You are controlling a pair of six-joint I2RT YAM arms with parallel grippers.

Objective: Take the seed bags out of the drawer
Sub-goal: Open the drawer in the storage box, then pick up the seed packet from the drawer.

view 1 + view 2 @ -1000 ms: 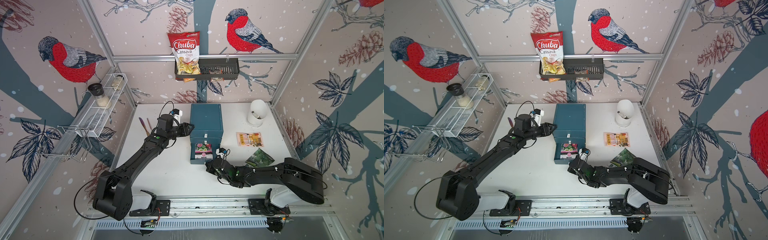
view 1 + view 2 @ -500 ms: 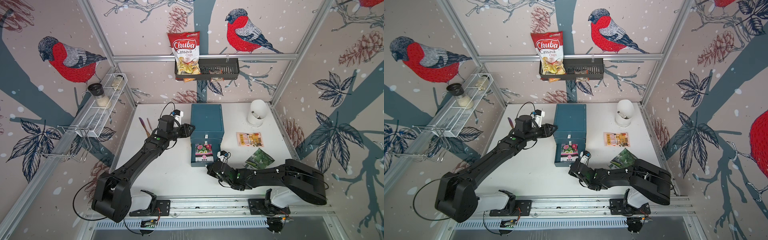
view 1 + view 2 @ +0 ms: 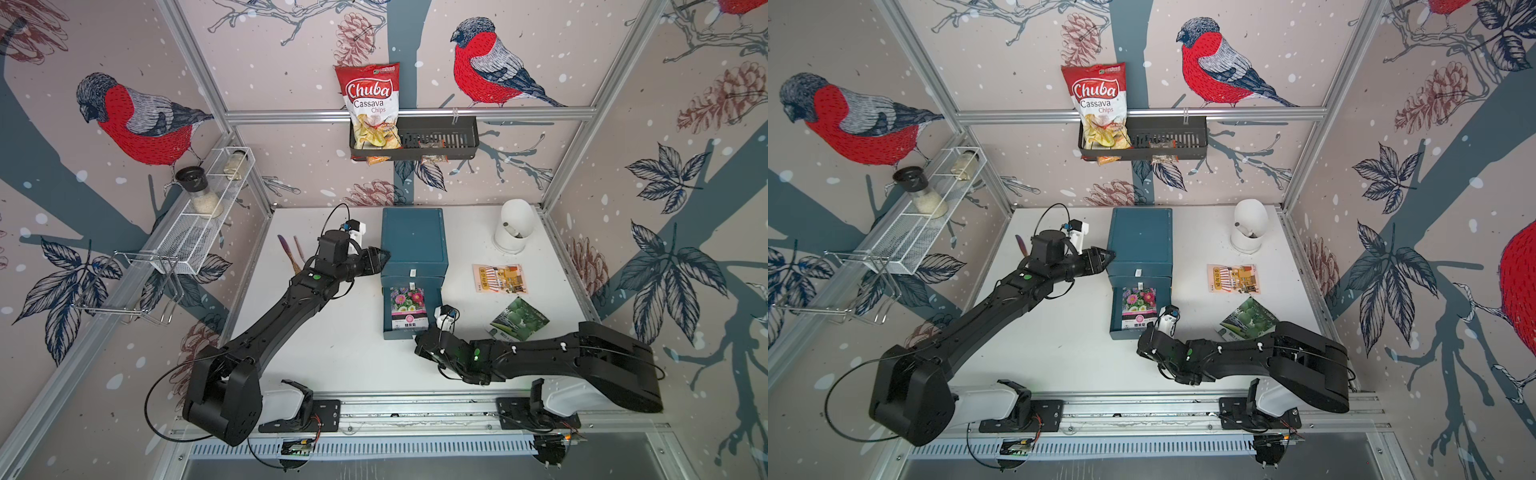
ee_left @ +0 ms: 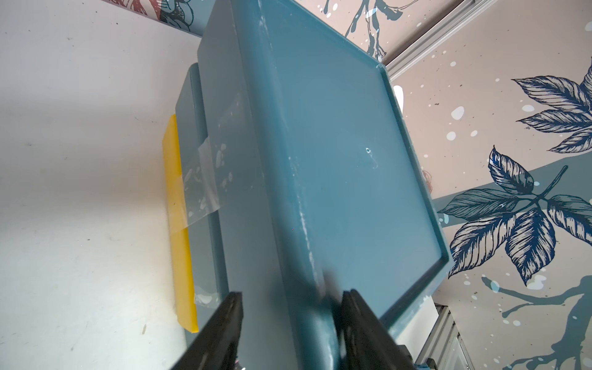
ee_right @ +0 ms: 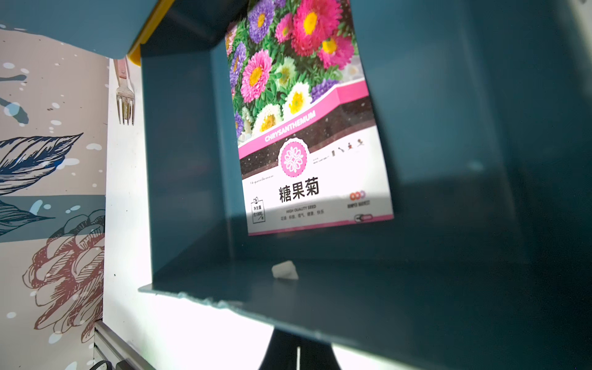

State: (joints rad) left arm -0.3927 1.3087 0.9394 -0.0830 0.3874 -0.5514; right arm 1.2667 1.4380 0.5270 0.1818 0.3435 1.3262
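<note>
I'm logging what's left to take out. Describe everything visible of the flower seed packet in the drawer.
The flower seed packet is a flat, glossy rectangle: pink, purple and white blooms at one end, a pink band reading CHRYSANTHEMUM, a dark strip with a round pink emblem, then a white base with black Chinese characters. It lies face up on the floor of the pulled-out blue drawer, flower end toward the cabinet. Only the drawer touches it.
</note>
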